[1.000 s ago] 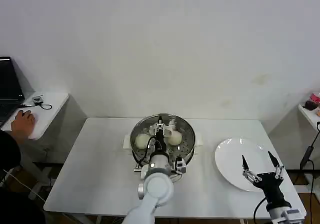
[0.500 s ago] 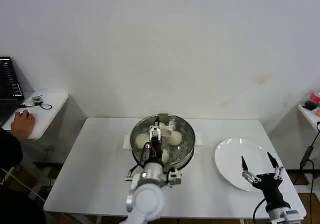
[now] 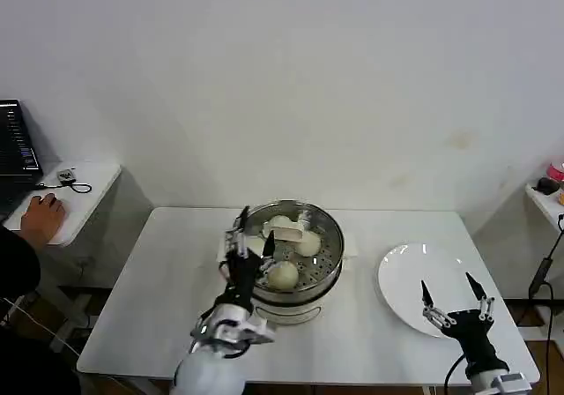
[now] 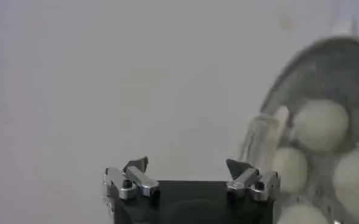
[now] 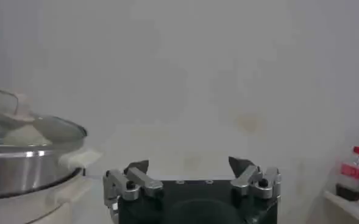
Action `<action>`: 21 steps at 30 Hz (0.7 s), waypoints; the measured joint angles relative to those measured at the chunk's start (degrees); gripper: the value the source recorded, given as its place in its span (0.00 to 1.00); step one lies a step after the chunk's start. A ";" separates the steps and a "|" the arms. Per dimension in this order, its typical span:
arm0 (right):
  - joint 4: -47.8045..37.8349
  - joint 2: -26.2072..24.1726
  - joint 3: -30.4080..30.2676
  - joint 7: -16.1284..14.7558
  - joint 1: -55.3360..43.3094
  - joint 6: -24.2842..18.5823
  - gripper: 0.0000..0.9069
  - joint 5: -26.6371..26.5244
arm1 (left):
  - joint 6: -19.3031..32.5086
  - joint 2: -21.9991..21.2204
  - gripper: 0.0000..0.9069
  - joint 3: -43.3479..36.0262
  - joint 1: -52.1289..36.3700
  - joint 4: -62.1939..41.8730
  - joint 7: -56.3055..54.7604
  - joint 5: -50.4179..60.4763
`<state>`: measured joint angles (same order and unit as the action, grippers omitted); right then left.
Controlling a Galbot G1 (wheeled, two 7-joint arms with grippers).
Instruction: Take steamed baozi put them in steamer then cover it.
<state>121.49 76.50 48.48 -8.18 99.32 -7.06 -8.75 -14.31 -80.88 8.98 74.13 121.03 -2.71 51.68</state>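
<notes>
Steamer (image 3: 295, 258): stainless pot on a white base, centre of the white desk (image 3: 167, 298). Its near-left rim is partly hidden in the head view by the left pincer (image 3: 252, 236); in the left wrist view (image 4: 325, 140) it is cut off at the picture's edge.

Contents: steamed baozi (image 3: 283, 276), smooth white buns on the perforated floor. Four can be made out in the head view; the left wrist view shows four (image 4: 320, 125), two of them cropped.

Cover (image 3: 291, 227): hard to make out; a pale handle and faint glass sit flat over the whole pot. The right wrist view shows the glass (image 5: 51, 128) lying level on the steel rim.

Left pincer: at the steamer's left rim, fingers spread, holding nothing.

Right pincer (image 3: 452, 300): at the desk's near right, by the near edge of the white plate (image 3: 414, 276), fingers apart and empty.
</notes>
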 measured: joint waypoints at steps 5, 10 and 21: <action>0.02 -0.84 0.04 -0.03 0.38 0.22 1.00 -0.49 | 4.30 0.76 1.00 4.97 4.74 1.46 -6.01 -18.68; -0.24 -1.34 -0.61 -0.32 1.03 0.52 1.00 -0.94 | 7.72 0.83 1.00 9.14 9.64 3.05 -9.28 -31.06; -0.07 -2.37 -1.97 -1.06 1.85 1.66 1.00 -1.78 | 11.71 0.42 1.00 14.63 17.67 3.81 -11.73 -41.84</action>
<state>121.41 74.13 46.51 -9.24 101.18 -5.39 -10.53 -2.60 -80.46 23.61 91.81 124.84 -14.45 9.85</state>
